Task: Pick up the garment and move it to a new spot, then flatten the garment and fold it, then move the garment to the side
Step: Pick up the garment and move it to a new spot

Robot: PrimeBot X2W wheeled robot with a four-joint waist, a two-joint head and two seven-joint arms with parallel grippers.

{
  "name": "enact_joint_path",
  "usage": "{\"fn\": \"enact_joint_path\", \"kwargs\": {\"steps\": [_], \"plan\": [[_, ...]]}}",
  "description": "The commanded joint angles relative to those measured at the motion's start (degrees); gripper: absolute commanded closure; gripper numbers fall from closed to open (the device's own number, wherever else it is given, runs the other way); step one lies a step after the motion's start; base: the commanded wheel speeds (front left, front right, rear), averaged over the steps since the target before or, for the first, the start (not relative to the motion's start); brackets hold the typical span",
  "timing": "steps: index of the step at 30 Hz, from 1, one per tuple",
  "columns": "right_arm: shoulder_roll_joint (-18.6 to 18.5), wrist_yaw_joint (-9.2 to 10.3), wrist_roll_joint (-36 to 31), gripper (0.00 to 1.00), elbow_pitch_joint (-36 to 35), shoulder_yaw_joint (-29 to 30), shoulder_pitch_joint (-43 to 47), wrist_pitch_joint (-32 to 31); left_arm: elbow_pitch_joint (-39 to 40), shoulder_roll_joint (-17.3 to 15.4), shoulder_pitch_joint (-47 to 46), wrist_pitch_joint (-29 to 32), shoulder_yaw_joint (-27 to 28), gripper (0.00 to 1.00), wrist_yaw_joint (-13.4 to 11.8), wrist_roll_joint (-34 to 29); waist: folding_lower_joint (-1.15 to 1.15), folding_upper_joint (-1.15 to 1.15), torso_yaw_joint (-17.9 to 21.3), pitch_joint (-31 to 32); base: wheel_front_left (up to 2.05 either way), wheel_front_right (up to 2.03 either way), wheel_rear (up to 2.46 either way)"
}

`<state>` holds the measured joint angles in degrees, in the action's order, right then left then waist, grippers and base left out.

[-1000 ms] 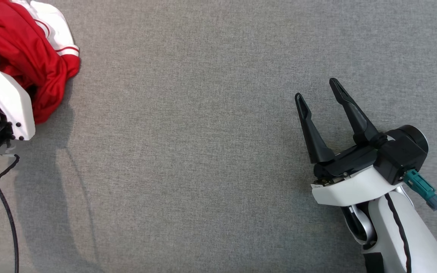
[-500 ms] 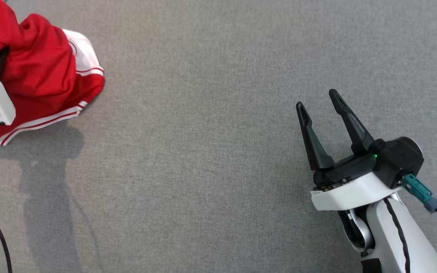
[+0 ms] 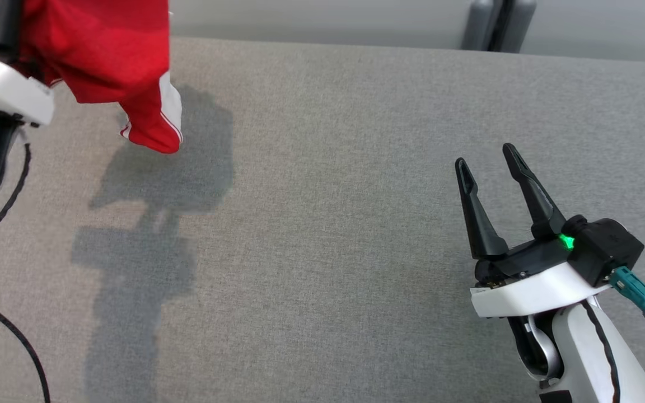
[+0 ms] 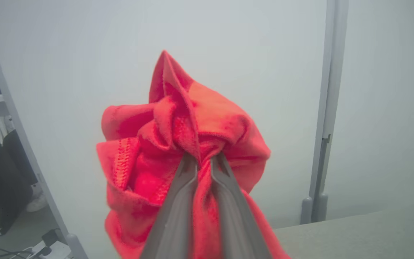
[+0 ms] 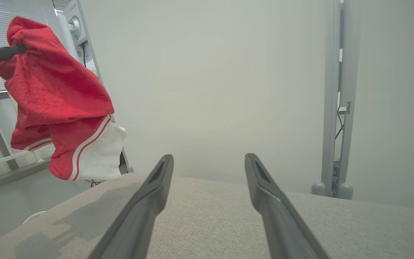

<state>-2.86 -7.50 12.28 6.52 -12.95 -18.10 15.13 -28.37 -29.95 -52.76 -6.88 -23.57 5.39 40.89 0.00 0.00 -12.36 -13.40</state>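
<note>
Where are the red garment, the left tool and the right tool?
red garment (image 5: 56, 90), right wrist view, middle of the red cloth
left tool (image 4: 203, 159), left wrist view, between its fingertips
right tool (image 3: 484, 155), head view, between its fingertips

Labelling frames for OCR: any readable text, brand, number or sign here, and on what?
Nothing reads clearly.
On the garment: red with white stripes, no print visible.
On the pale device behind it: a small dark mark at its top, too blurred to read.
On the right gripper: no lettering visible.
</note>
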Motion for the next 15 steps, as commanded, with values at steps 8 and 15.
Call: {"fn": "enact_joint_path", "kwargs": {"steps": [8, 15], "plan": [[-0.18, 0.02, 0.9, 0.0, -1.7, 3.24, 1.15, 0.09, 17.36, 3.81, 3.6, 3.38, -1.67, 1.0, -3.07, 2.66, 0.0, 0.0, 5.21, 3.86, 0.0, 0.0, 0.0], [-0.17, 0.02, 1.01, 0.0, -3.02, 5.09, 1.02, 0.09, 27.13, 7.27, 6.78, 7.1, -5.45, 1.0, -4.82, 4.04, 0.0, 0.0, 10.46, 4.01, 0.0, 0.0, 0.0]]}}
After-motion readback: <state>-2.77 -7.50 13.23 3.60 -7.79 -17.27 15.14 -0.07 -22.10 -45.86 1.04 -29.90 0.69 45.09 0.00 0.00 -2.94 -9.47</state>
